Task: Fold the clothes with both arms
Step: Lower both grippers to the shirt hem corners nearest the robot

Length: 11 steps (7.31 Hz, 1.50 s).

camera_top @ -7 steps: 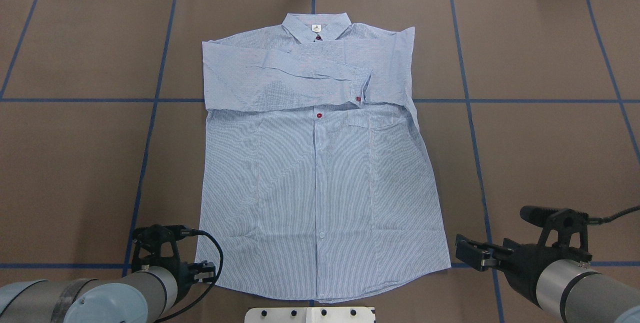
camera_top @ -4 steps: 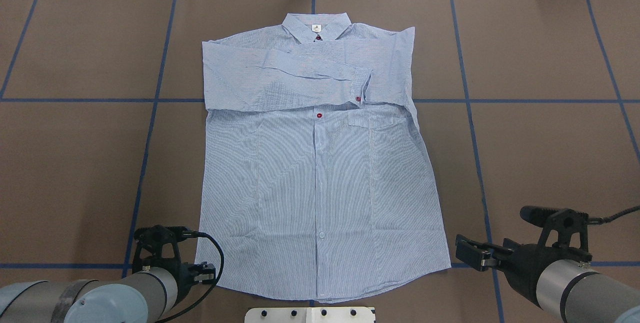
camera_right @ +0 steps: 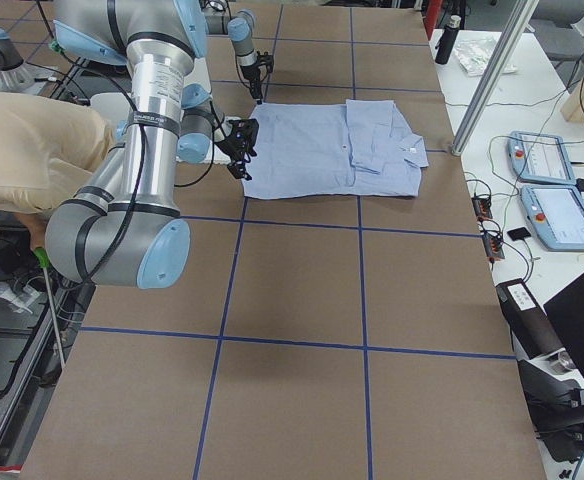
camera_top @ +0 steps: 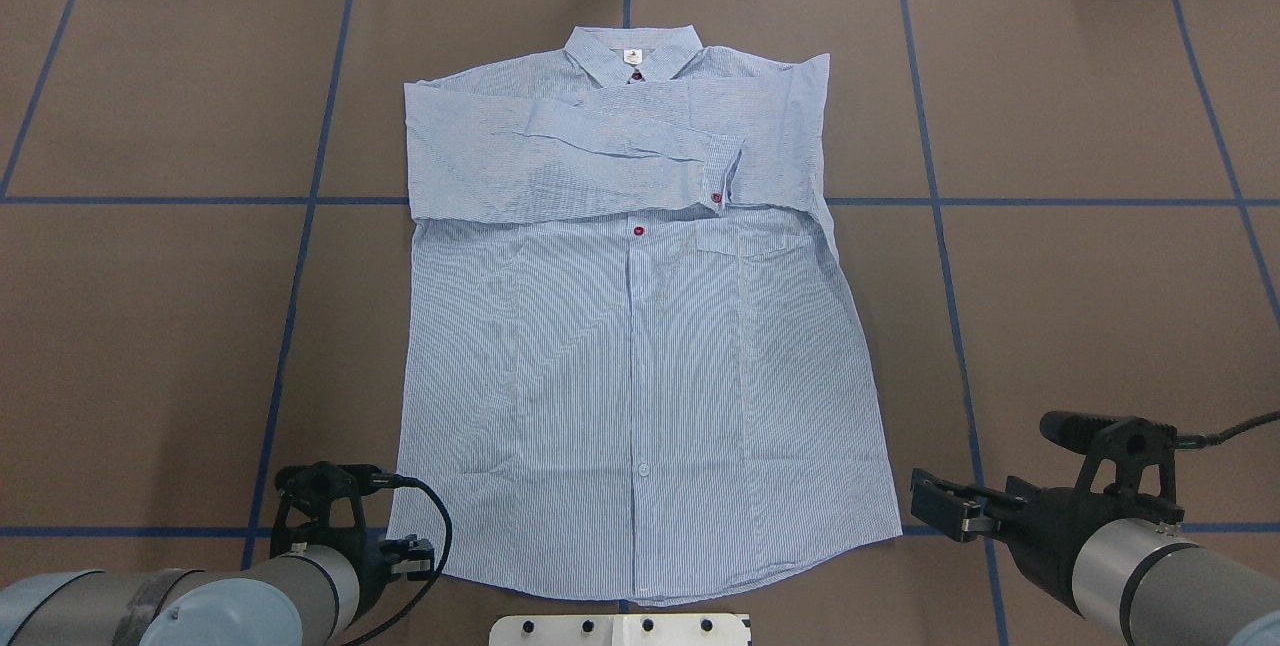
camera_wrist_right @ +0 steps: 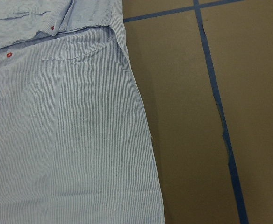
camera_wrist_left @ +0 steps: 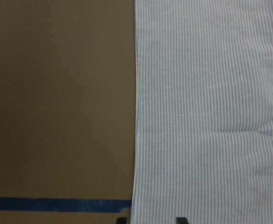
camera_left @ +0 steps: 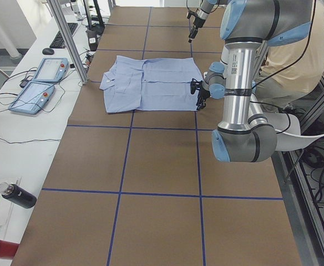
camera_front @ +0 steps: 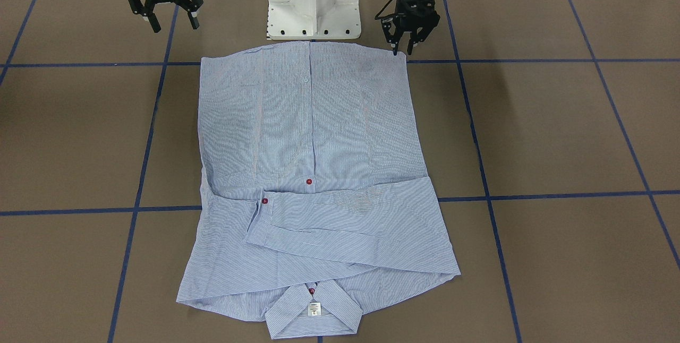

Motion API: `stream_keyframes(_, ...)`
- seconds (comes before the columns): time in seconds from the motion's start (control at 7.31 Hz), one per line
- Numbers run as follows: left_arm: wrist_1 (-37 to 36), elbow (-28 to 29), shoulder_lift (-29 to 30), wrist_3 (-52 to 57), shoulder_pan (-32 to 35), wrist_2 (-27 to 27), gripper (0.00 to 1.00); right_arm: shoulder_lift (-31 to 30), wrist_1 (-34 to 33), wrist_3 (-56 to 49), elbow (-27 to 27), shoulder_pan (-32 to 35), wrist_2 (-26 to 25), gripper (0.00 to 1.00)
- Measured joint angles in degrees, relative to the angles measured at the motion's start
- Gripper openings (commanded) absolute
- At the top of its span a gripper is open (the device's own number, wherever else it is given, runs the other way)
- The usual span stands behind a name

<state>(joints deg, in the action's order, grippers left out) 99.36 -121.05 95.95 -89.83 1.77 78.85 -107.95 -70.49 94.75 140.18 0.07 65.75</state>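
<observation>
Approach: lowering left gripper (camera_front: pixel 406 44), jaws parted, onto near left hem corner of shirt (camera_top: pixel 640 346); keeping right gripper (camera_front: pixel 176 25) wide, unmoved; readying hem grasp.

The left arm (camera_top: pixel 200 606) is seen at 7 o'clock in the overhead view, with its wrist turned straight down. The left gripper (camera_front: pixel 407 45) is held low, and its jaws are parted a little. The right arm (camera_top: pixel 1140 561) is seen at 5 o'clock. The right gripper (camera_front: pixel 175 26) is held higher and tilted, aimed toward 9 o'clock, and its jaws are spread wide.
</observation>
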Motion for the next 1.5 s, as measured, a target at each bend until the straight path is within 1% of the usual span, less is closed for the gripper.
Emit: stream_keyframes(1.5, 0.56, 0.48, 0.62, 3.56, 0.17, 0.51, 0.46, 0.17, 0.00, 0.00, -0.06, 0.10, 0.00, 1.00)
